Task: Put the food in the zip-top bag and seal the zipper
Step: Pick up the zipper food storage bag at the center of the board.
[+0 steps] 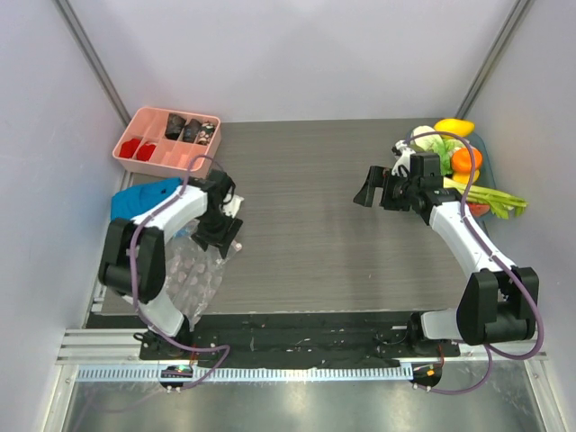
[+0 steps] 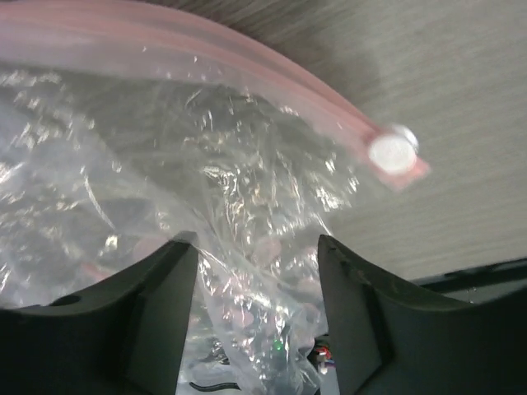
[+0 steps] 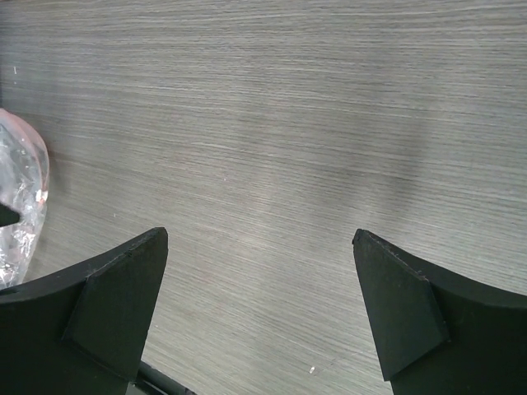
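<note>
The zip-top bag lies crinkled at the table's near left, partly under my left arm. In the left wrist view the clear bag fills the frame, its pink zipper curving across the top to a white slider. My left gripper is open, its jaws standing on either side of a fold of bag film, and it is seen from above too. The food sits piled at the far right: an orange, a leek, a yellow fruit. My right gripper hangs open and empty over bare table.
A pink compartment tray with red and dark pieces stands at the back left. A blue cloth lies beside the left arm. A corner of the bag shows at the left edge of the right wrist view.
</note>
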Tool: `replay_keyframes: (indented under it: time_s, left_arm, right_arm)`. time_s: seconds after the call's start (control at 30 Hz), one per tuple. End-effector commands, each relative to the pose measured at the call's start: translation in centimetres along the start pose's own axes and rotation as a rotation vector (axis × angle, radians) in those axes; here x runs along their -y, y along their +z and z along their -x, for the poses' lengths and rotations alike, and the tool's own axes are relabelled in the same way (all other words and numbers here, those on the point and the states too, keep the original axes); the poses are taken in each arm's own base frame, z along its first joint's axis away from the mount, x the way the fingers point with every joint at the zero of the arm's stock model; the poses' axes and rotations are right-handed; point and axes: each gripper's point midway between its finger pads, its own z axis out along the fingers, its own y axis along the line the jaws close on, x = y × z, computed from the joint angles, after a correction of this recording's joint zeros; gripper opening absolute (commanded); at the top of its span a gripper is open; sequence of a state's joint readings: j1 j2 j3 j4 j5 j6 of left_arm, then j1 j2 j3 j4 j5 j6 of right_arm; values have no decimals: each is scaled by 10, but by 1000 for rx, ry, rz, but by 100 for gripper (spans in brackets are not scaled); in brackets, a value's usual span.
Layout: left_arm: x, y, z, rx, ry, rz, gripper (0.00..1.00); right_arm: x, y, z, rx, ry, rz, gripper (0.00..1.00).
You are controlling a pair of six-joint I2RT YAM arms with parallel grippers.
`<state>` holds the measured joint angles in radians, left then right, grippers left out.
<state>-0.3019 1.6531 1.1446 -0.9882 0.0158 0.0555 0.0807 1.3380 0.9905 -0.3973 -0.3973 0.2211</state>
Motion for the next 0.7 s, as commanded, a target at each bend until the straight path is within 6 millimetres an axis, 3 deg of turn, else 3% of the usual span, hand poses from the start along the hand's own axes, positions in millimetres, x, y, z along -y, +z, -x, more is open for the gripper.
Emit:
replay_keyframes:
  time_s: [0.0,0.17,0.3,0.33,0.53,0.57,0.63,0.67]
  left_arm:
    - [-12,21,21,-31,-38,85,57]
    - [-10,18,36,6,-34,104,41]
    - [7,3,47,66,52,44,4]
    - [22,-10,52,117,82,-25,0]
    - [88,-83,74,412,406,-209,0]
    - [103,-93,78,477,462,-265,0]
    - [115,-109,81,574,558,-311,0]
    - [127,-123,75,638,619,-372,0]
  right_arm:
    - [-6,-1,11,34,1,27,100]
    - [-7,-3,10,35,-6,31,100]
    - [-10,-2,8,26,-2,51,100]
    - [-11,-2,8,22,-3,61,100]
    - [-42,0,1,-22,52,244,99]
    - [-46,0,3,-16,57,273,97]
    - [-63,-4,-2,-48,114,369,93]
    - [-71,-6,4,-27,118,413,90]
